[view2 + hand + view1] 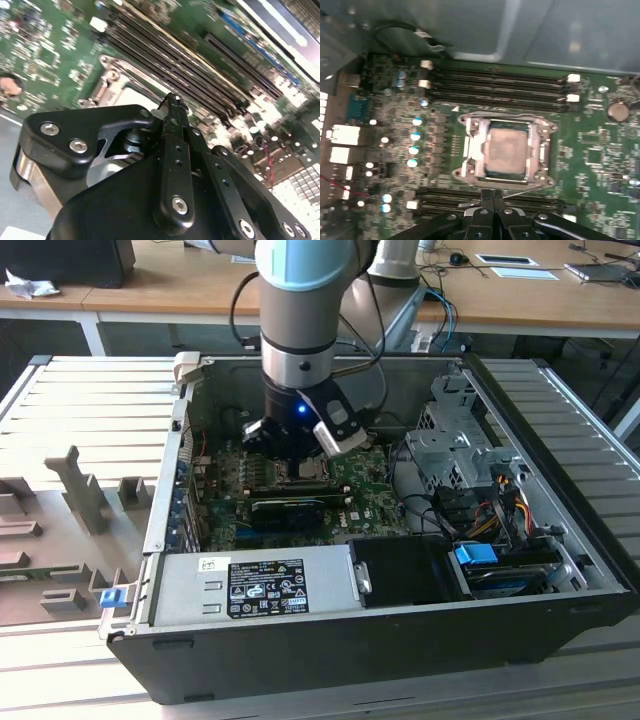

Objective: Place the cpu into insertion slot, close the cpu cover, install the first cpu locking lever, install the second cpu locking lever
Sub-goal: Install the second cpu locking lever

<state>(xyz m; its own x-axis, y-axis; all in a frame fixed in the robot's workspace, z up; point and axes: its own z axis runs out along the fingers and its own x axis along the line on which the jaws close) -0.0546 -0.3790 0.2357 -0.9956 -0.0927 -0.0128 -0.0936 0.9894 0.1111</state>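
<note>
In the first wrist view the cpu (507,150), a dull grey square, lies in the insertion slot (461,173) on the green board. The silvery cpu cover (475,150) lies flat around it as a frame. A thin metal locking lever (522,193) runs along the socket's side, just by my fingertips. My gripper (492,194) is shut, its two black fingers pressed together with nothing seen between them, and its tip is beside the socket's edge. The second wrist view shows the shut gripper (172,102) over the socket's metal rim (112,75). In the exterior view the gripper (292,452) hangs low inside the case above the socket (308,472).
Long black memory slots (495,82) flank the socket on two sides. The open computer case (300,640) walls in the board, with a power supply (265,585) at the front, a drive cage (455,440) on the exterior view's right and loose cables (480,505).
</note>
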